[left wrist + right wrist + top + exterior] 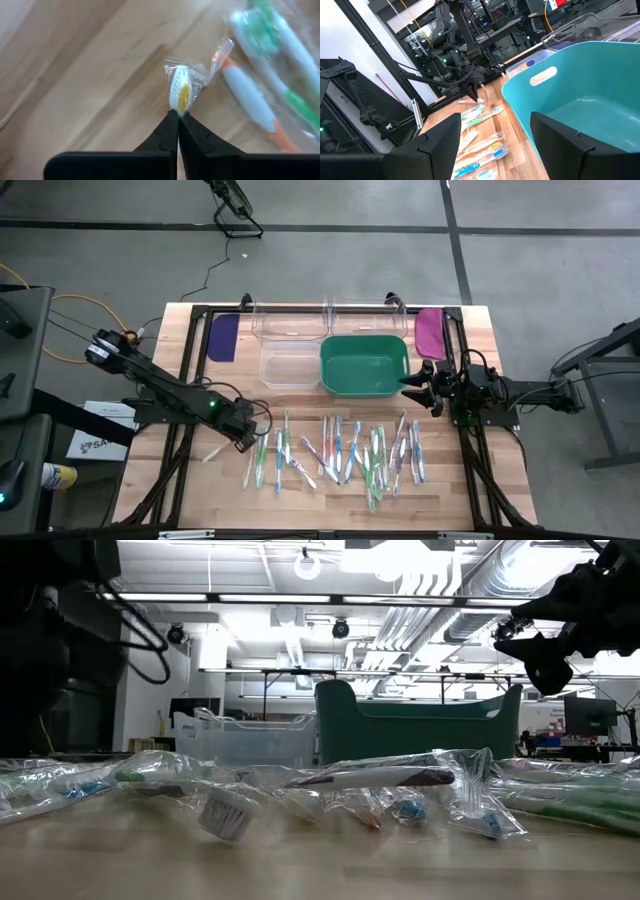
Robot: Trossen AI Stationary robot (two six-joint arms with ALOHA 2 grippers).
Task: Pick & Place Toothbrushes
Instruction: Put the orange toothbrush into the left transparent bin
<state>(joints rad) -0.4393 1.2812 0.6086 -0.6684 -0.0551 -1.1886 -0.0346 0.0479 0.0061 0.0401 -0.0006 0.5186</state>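
Note:
Several wrapped toothbrushes (340,450) lie in a loose row on the near half of the wooden table, also seen in the low view as toothbrushes (380,780). My left gripper (247,442) (177,116) is at the row's left end, shut on one wrapped toothbrush (180,92) with a white and yellow head. My right gripper (412,385) (495,125) hangs open in the air at the right rim of the green bin (325,370) (580,100), holding nothing. It shows at the upper right as the right gripper (530,640) in the low view. My left gripper pinches the wrapped toothbrush between its two fingertips (170,127), just behind the head (179,100). The head sticks out past the fingertips, off the wood. The fingers hide the rest of the brush in the wrist view, so I cannot tell how the handle sits.
Clear bins stand left of the green bin (290,367) and along the far edge (290,320). A purple paddle piece (222,337) and a magenta one (430,330) lie at the far corners. Bare wood (200,420) lies left of the row.

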